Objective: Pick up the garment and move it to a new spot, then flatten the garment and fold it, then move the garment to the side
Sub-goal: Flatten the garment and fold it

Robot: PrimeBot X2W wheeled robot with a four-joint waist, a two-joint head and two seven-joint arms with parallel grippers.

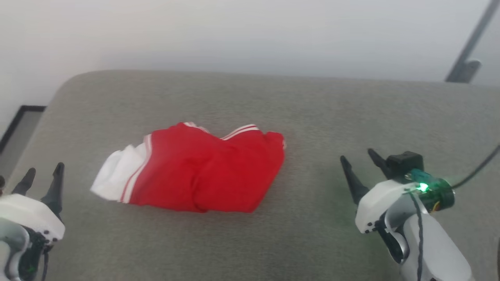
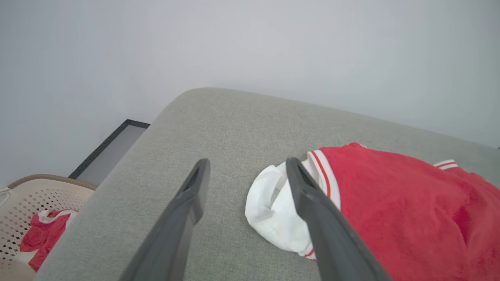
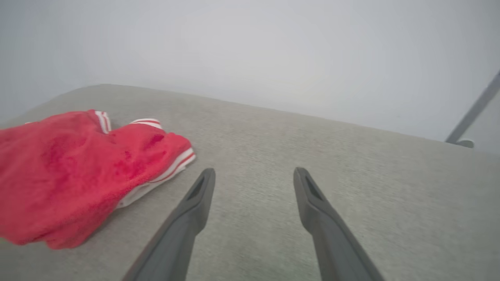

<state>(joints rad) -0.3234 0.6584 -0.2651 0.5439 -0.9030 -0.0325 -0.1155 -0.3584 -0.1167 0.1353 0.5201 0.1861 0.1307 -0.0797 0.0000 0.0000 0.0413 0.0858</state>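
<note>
We see the crumpled red soft-fabric jersey shirt [image 1: 195, 171] mid-way on the grey woven cushion [image 1: 312, 117], long axis running left to right, white sleeve pointing left. Our left gripper [image 1: 45, 168] and right gripper [image 1: 357, 155] flank it, fingers spread, holding nothing. A perforated beige plastic basket [image 2: 35, 191] holds red-and-white cloth [image 2: 41, 238].

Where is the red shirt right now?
In the head view the red shirt lies bunched on the grey surface, left of centre, between the left gripper and right gripper.
</note>
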